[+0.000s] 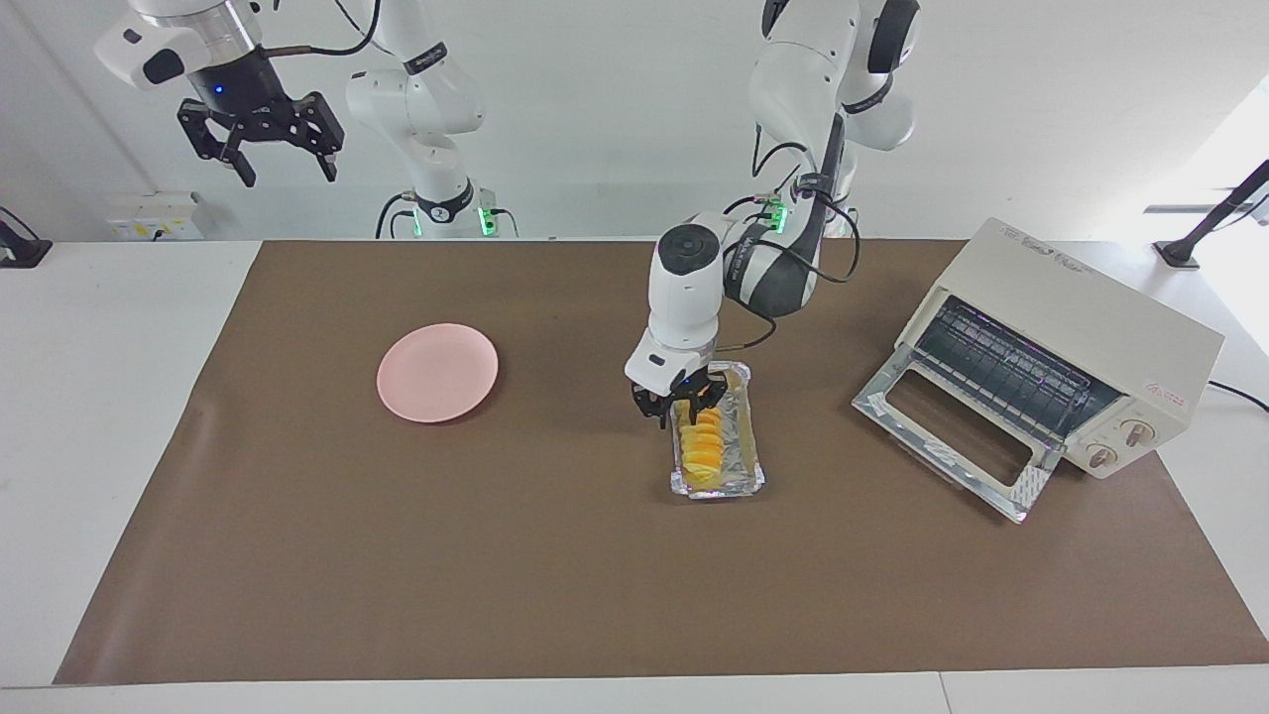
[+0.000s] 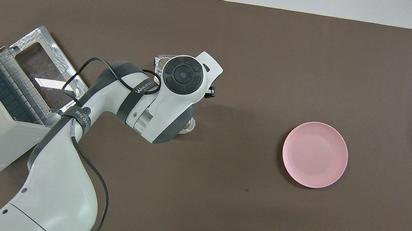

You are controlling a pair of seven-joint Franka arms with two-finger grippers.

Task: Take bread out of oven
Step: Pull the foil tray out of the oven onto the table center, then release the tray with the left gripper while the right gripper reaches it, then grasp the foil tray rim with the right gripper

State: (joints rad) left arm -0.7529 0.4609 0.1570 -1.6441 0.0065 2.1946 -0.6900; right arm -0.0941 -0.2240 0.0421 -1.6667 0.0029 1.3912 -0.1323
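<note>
So the bread [image 1: 705, 443] is already out of the oven [image 1: 1076, 347]. It's lying in a crinkly silver foil tray [image 1: 739, 466] on the brown mat [image 1: 397, 555], around the middle of the facing view, just a bit below center. In the overhead view the arm covers nearly all of it; only tray corners peek out [image 2: 159, 60].

The left end effector [image 1: 682, 402] is down at the upper end of the tray, its fingers either side of the tray's left rim. I honestly can't tell whether they're pinching the rim or just sitting around it.

The oven sits at the right of the facing view, at the left arm's end of the desk [image 1: 99, 397]. Its glass door [image 1: 957, 436] is dropped flat open and the wire rack [image 1: 1011, 362] is visible inside, with nothing on it that I can see.

A pink plate [image 1: 437, 372] sits left of center in the facing view, well apart from the tray, toward the right arm's end.

The right end effector [image 1: 266, 134] hangs high up in the upper left corner of the facing view, fingers spread, holding nothing. That arm waits.
</note>
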